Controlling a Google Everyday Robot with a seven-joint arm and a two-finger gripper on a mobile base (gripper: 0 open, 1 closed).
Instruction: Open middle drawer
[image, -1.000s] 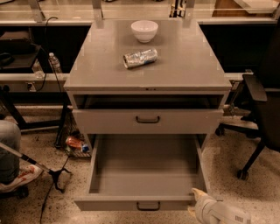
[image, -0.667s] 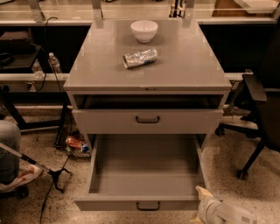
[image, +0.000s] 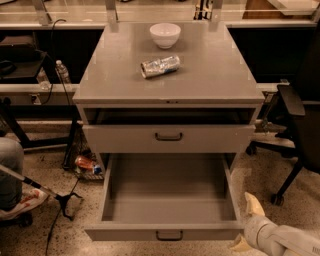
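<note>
Two drawer fronts face you on the grey cabinet (image: 125, 80). The middle drawer (image: 168, 200) is the lower of them, pulled far out toward you over the speckled floor (image: 265, 180). Its dark bar handle (image: 168, 235) sits at the centre of the front, close to the bottom edge of your view.

Your gripper (image: 246, 225) is low on the right, just beside the drawer's right front corner. Its pale fingers (image: 252, 205) are spread apart and grasp nothing. You cannot tell whether the lower finger touches the drawer front.

Above, the upper drawer (image: 210, 139) stands only slightly forward, with a dark gap between it and the cabinet top. A dark office chair (image: 300, 120) stands right of the cabinet. On the left are a water bottle (image: 62, 72) on a low shelf, an orange packet (image: 86, 163) in a wire basket by the cabinet's foot, and someone's leg (image: 10, 170).

The middle drawer shows only its bare grey floor and walls. On the cabinet top a white bowl (image: 165, 35) sits near the back edge, its inside plain white. In front of it, apart from it, lies what looks like a crumpled silver can (image: 160, 66), though it may be a foil pack.

The open drawer hides whatever lies beneath it. The gripper's arm is cut off at the lower right corner, and the gap above the upper drawer is too dark to read.
</note>
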